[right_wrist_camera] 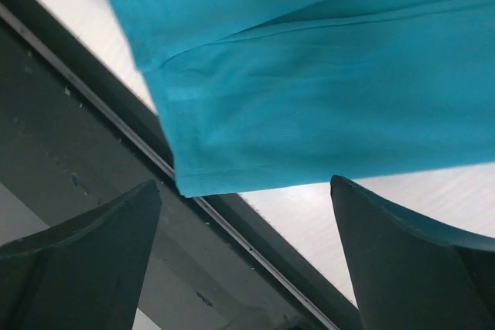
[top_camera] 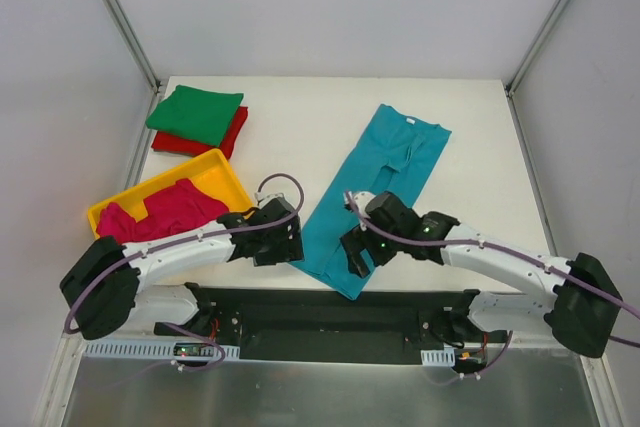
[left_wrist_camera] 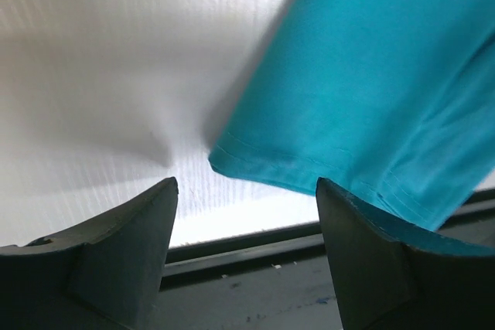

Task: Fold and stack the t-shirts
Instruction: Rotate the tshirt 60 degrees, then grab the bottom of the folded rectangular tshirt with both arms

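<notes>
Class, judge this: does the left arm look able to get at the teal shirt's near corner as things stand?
Probably yes. The left hand sits open just short of the teal shirt, whose hem corner lies on the table straight ahead, nothing between.

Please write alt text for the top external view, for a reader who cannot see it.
A teal-blue t-shirt, folded into a long strip, lies on a white table, the left gripper and right gripper open at its near end. Far left, a folded green t-shirt lies on a red t-shirt; nearer, a yellow tray holds magenta-pink shirts.
</notes>
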